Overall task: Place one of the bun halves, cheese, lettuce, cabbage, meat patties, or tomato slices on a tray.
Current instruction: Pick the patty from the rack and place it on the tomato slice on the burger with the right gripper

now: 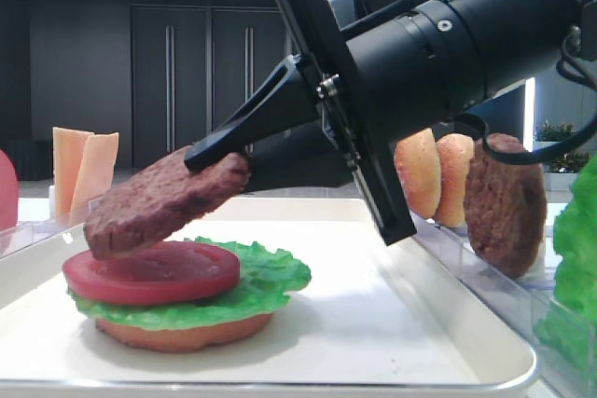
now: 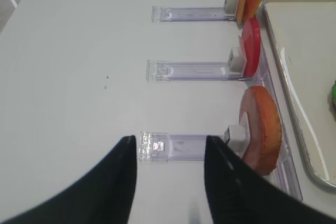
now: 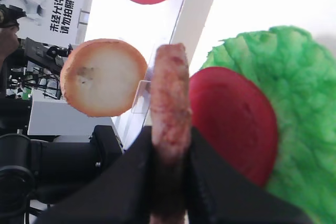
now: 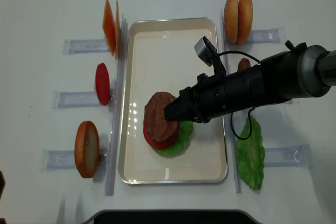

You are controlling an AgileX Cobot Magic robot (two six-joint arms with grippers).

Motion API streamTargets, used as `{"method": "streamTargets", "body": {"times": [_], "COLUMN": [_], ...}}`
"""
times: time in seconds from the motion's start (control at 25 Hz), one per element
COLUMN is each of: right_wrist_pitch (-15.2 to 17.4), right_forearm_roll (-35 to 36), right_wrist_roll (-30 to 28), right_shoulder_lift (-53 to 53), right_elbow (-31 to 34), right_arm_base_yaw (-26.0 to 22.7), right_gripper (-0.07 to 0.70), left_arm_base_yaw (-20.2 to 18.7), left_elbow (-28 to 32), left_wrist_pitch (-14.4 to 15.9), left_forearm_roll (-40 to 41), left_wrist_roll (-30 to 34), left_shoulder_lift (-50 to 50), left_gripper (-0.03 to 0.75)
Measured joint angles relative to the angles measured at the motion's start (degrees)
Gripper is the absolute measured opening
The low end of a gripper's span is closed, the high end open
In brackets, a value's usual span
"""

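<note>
My right gripper (image 1: 219,160) is shut on a dark reddish-brown meat patty (image 1: 154,202), pinching its edge between both fingers (image 3: 137,156). The patty (image 4: 158,114) hangs tilted just above a tomato slice (image 1: 154,272), which lies on a lettuce leaf (image 1: 270,277) and a flat bottom bun half (image 1: 177,333) on the white tray (image 4: 168,40). In the right wrist view the patty (image 3: 170,98) shows edge-on with the tomato slice (image 3: 231,119) and lettuce (image 3: 299,103) behind it. My left gripper (image 2: 170,145) is open over the bare table, holding nothing.
Clear racks flank the tray. On the left stand cheese slices (image 4: 109,27), a tomato slice (image 4: 102,83) and a bun half (image 4: 86,148). The right side holds two bun halves (image 4: 238,11), another patty (image 1: 504,202) and lettuce (image 4: 251,153).
</note>
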Motion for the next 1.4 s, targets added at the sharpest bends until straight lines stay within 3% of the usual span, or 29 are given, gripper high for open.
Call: {"method": "streamTargets", "body": {"times": [0.44,0.8,0.92,1.4], "right_wrist_pitch": [-0.9,-0.8,-0.9,-7.7], "right_forearm_roll": [-0.1,-0.1,-0.1,-2.6], "right_wrist_roll": [0.1,0.1,0.1,0.8], "right_shoulder_lift": [0.0,0.0,0.0,-4.0], "right_elbow": [0.0,0.0,0.0,0.0], "right_arm_base_yaw": [0.0,0.0,0.0,0.0], "right_gripper": [0.12,0.392,0.447,0.47], "left_arm_base_yaw": [0.0,0.0,0.0,0.0], "left_elbow": [0.0,0.0,0.0,0.0], "left_wrist_pitch": [0.0,0.0,0.0,0.0], "left_forearm_roll": [0.0,0.0,0.0,0.0], "left_wrist_roll": [0.0,0.0,0.0,0.0], "left_shoulder_lift": [0.0,0.0,0.0,0.0], "left_gripper": [0.328,0.328,0.328,0.328]}}
